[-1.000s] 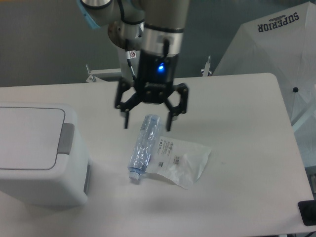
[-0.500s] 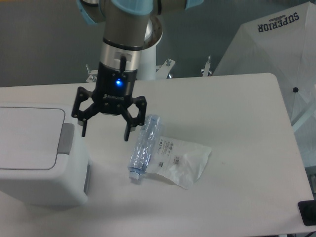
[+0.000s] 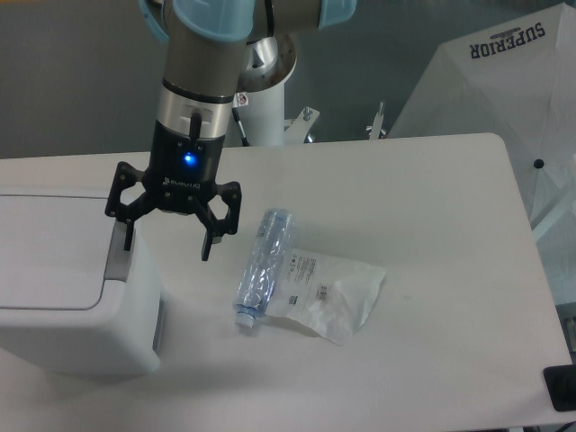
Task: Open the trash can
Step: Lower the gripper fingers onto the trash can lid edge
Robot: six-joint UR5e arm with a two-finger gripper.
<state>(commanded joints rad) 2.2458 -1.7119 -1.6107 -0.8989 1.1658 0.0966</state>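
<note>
The trash can [image 3: 63,297] is a large white boxy bin at the left of the table, its flat lid down. Its grey push tab [image 3: 115,259] sits on the right edge of the lid. My gripper [image 3: 166,245] hangs open and empty above the bin's right side. Its left fingertip [image 3: 127,239] is over the top of the grey tab and its right fingertip [image 3: 206,250] is over the table beside the bin. I cannot tell whether the left finger touches the tab.
A crushed clear plastic bottle [image 3: 263,267] lies on the table right of the gripper, beside a clear plastic bag [image 3: 331,292] with a label. A white umbrella [image 3: 504,81] stands at the back right. A dark object [image 3: 562,389] sits at the table's lower right corner.
My gripper has moved left from above the bottle to the trash can's right edge, staying open. The bottle, bag and bin have not moved.
</note>
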